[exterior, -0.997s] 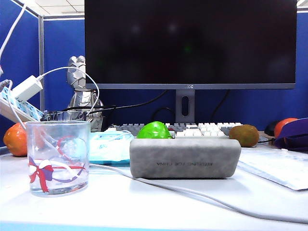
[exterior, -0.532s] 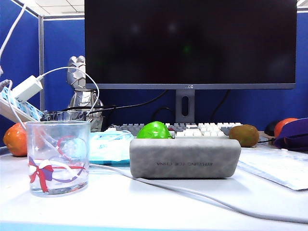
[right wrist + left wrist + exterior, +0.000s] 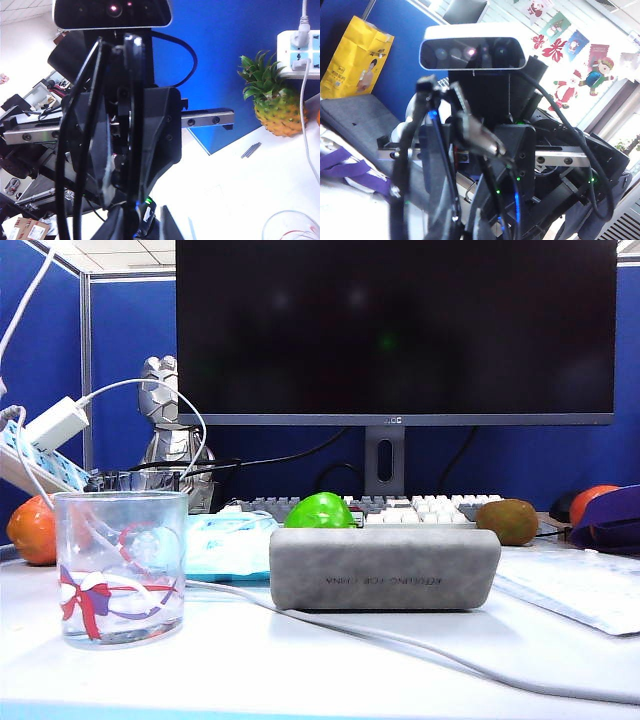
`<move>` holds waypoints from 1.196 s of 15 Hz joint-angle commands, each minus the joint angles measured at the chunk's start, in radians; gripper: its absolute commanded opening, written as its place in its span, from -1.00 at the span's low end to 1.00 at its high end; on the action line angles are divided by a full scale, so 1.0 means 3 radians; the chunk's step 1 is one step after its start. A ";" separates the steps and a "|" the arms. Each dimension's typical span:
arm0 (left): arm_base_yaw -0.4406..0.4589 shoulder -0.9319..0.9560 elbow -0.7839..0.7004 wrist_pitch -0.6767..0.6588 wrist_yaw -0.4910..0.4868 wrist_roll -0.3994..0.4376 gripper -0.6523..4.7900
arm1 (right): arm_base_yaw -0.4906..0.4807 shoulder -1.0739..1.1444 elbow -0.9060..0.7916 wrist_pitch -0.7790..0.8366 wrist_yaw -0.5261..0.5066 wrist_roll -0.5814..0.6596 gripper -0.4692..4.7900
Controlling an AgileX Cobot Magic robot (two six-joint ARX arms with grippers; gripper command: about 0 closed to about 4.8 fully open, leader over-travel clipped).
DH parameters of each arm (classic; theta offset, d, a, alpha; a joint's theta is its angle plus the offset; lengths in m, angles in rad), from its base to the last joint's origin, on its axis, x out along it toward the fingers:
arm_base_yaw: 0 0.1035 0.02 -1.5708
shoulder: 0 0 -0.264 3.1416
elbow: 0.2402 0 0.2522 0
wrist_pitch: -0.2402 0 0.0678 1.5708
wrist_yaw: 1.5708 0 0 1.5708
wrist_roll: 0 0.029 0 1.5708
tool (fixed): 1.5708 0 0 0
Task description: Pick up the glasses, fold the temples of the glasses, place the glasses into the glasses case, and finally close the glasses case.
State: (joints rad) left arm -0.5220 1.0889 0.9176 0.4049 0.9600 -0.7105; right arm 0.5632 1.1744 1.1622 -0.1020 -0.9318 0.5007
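The glasses case (image 3: 385,568), grey and oblong, lies open on the desk in the exterior view, which shows neither gripper. The glasses (image 3: 432,150) are held up in the air, their thin black frame close before both wrist cameras. My left gripper (image 3: 465,232) is shut on the glasses at one end. My right gripper (image 3: 145,220) is at the other end, with the black frame (image 3: 131,100) running up between its fingers. A bright gap shows beside one finger (image 3: 170,225). I cannot tell whether the temples are folded.
A ribbon-printed tumbler (image 3: 120,568) stands left of the case, with a pale blue packet (image 3: 232,545) behind it. A white cable (image 3: 400,640) crosses the desk in front. Fruit, a keyboard (image 3: 420,508) and a monitor (image 3: 395,330) stand behind. A pineapple (image 3: 275,112) shows near the right arm.
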 commanded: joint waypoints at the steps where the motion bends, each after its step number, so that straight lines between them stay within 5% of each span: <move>1: -0.0006 -0.0009 0.0014 0.0074 0.0031 0.0011 -0.77 | 0.0003 0.0018 0.0010 0.0037 0.0015 0.0004 -0.55; 7: -0.0006 0.0004 0.0014 0.0074 0.0017 0.0011 -0.67 | 0.0003 0.0018 0.0010 0.0062 0.0014 -0.0004 -0.79; 8: -0.0006 0.0004 0.0014 0.0074 0.0018 0.0011 -0.48 | 0.0003 0.0018 0.0010 0.0104 -0.0027 -0.0013 -0.79; 12: -0.0001 0.0004 0.0014 0.0028 0.0019 0.0216 0.85 | -0.0009 0.0015 0.0010 0.0107 -0.0045 -0.0210 -0.80; 18: 0.0005 0.0004 0.0014 -0.0393 -0.0107 0.0599 0.84 | -0.0329 -0.0003 0.0010 0.0057 -0.0056 -0.0215 -0.81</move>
State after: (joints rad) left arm -0.5213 1.0946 0.9176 0.2829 0.9428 -0.5514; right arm 0.4744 1.1801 1.1618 -0.0914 -0.9451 0.4366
